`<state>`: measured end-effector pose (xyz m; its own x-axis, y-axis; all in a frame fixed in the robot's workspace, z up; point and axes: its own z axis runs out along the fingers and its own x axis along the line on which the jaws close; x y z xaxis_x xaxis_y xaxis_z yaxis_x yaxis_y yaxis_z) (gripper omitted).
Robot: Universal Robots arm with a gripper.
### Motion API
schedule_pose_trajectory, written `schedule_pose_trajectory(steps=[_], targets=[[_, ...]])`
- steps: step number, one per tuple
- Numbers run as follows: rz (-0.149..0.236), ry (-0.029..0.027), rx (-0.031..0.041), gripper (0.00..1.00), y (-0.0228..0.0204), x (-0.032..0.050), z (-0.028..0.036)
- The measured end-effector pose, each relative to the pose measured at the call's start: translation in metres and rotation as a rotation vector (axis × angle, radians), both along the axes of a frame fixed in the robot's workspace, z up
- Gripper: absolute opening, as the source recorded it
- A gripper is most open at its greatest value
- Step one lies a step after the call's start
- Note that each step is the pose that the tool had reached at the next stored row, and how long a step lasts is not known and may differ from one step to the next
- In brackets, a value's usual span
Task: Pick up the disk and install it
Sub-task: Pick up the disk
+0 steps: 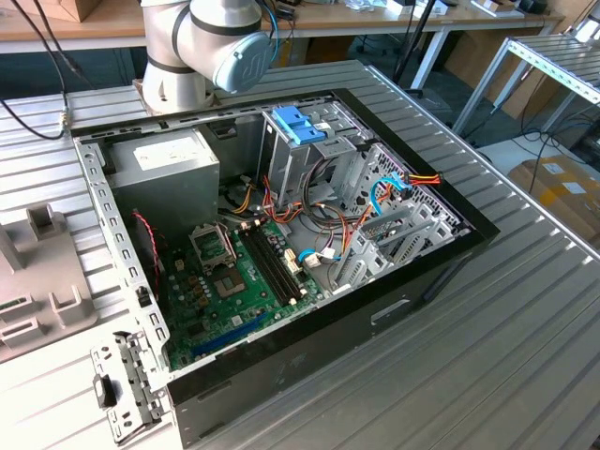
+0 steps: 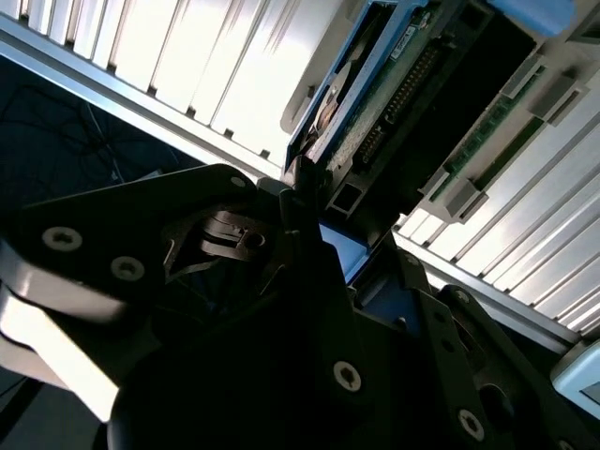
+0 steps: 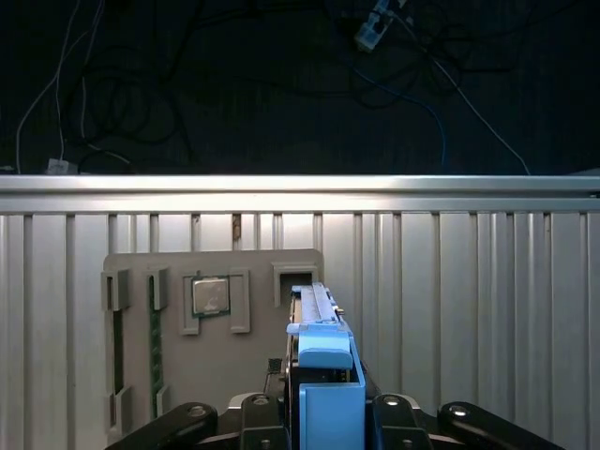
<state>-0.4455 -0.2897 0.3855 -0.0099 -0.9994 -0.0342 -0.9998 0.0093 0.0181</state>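
Gripper [image 3: 323,417] clamped on the disk [image 3: 310,311] — held on edge in a light-blue bracket [image 3: 330,380] — at the grey parts tray [image 3: 258,272], which lies at the exterior view's left beside the open computer case [image 1: 412,281].

exterior view evenly lit, second wrist view kinda blown out on the table slats [image 2: 216,66] past the gripper [image 2: 326,230], gripper itself near black

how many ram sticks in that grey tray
2. In the first wrist view both ram sticks lie in the grey tray's long slots: one at its edge, one beside the processor chip. The disk could hide others.
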Motion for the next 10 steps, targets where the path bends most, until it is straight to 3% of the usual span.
schedule_pose_trajectory(steps=[10], targets=[[0.0,0.0,0.0001,0.37,0.0,0.0,0.0086]])
